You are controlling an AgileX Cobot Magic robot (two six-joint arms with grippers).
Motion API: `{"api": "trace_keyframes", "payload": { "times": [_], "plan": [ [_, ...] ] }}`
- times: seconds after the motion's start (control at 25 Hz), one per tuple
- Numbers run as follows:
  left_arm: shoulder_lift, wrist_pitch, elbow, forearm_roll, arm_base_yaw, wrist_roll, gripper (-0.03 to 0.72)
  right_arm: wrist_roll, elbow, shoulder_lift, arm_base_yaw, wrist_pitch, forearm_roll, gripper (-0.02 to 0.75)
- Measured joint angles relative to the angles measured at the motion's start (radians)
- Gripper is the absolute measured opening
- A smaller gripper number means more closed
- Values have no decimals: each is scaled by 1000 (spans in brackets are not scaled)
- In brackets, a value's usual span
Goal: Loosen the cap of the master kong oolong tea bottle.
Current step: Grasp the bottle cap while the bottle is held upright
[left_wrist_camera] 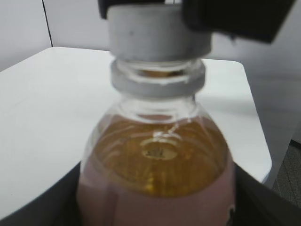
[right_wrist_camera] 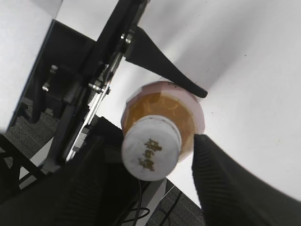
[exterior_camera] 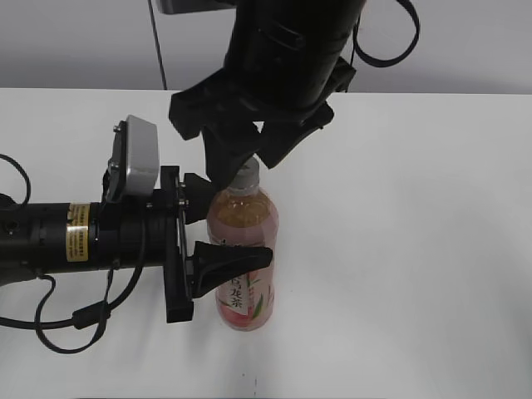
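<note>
Left gripper [exterior_camera: 218, 233] pinches the clear plastic peach-label tea bottle [exterior_camera: 242, 264] upright on the white table [exterior_camera: 416, 249], steadying it, I'd guess, while the right gripper [right_wrist_camera: 150, 183], fingers spread, straddles its small white screw cap [right_wrist_camera: 151, 148].

We view the white table [exterior_camera: 416, 249] from above at a slant. Our left wrist camera faces the master kong oolong tea bottle [left_wrist_camera: 155, 155] sideways, very close; our right looks down onto its cap [right_wrist_camera: 151, 148].

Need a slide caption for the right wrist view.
Right gripper open around the cap; left gripper holds the bottle.
</note>
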Motion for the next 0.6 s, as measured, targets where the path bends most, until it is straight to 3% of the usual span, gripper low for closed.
{"api": "trace_keyframes", "payload": {
  "times": [0.36, 0.6],
  "plan": [
    [0, 0, 0, 0, 0, 0, 463, -13, -1, 18, 0, 0, 0, 428],
    [0, 0, 0, 0, 0, 0, 463, -37, -39, 18, 0, 1, -5, 291]
  ]
}}
